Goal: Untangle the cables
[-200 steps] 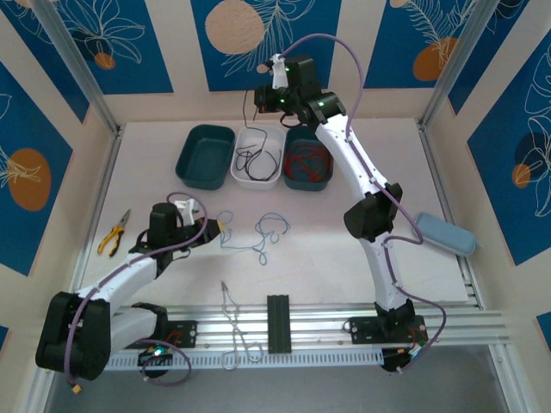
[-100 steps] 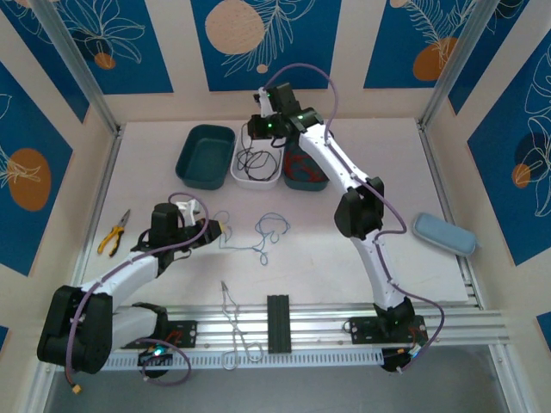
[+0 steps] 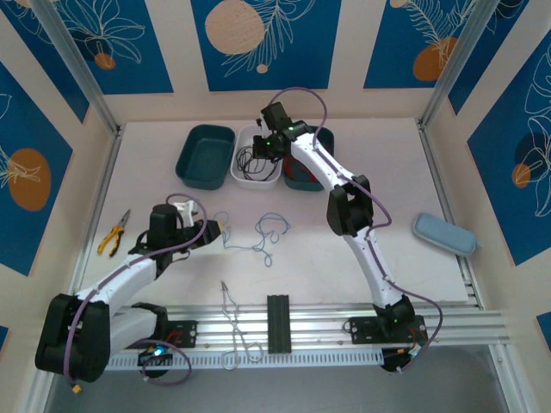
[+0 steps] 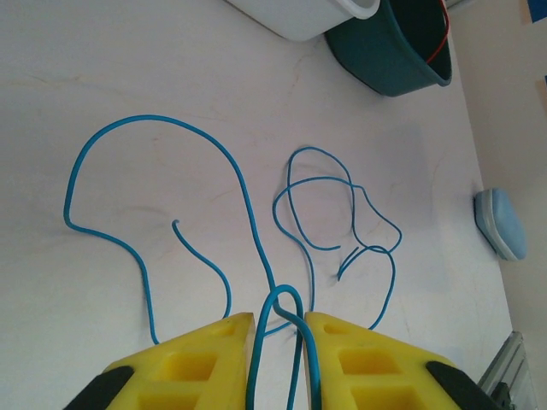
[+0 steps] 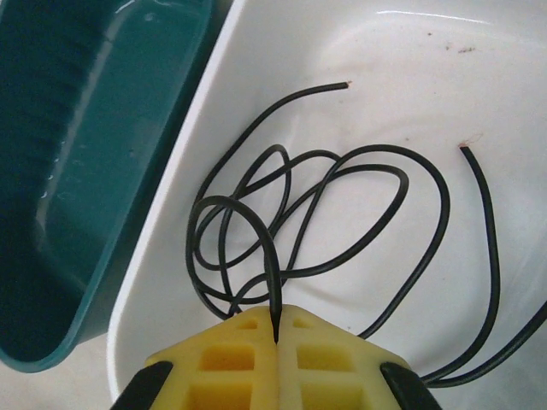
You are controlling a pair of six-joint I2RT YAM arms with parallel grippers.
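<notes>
**A:** Where do our cables lie?

**B:** The blue cable is spread over the table in open curls, with a knot of crossings on its right side. The black cable is coiled inside the white tray; a red cable shows over the rim of the teal tray.

**A:** And our fingers?

**B:** On the left gripper they stand a little apart; a blue loop runs up between them, slack rather than squeezed as far as we can judge. On the right gripper they are pressed together, with one black strand nipped in the seam.

**A:** How do we expect this wire to handle?

**B:** Light and springy, we think; it is thin and smooth-jacketed, so it keeps its curls and may slide through a weak pinch. It looks hard to break, but dragging it could pull a crossing tight.

**A:** Then where should we take hold?

**B:** Near a free end, we judge; the blue one has an end lying inside its large curl, clear of the crossings. We would pinch a single strand squarely and lift before pulling, so the loops can fall open.
</notes>
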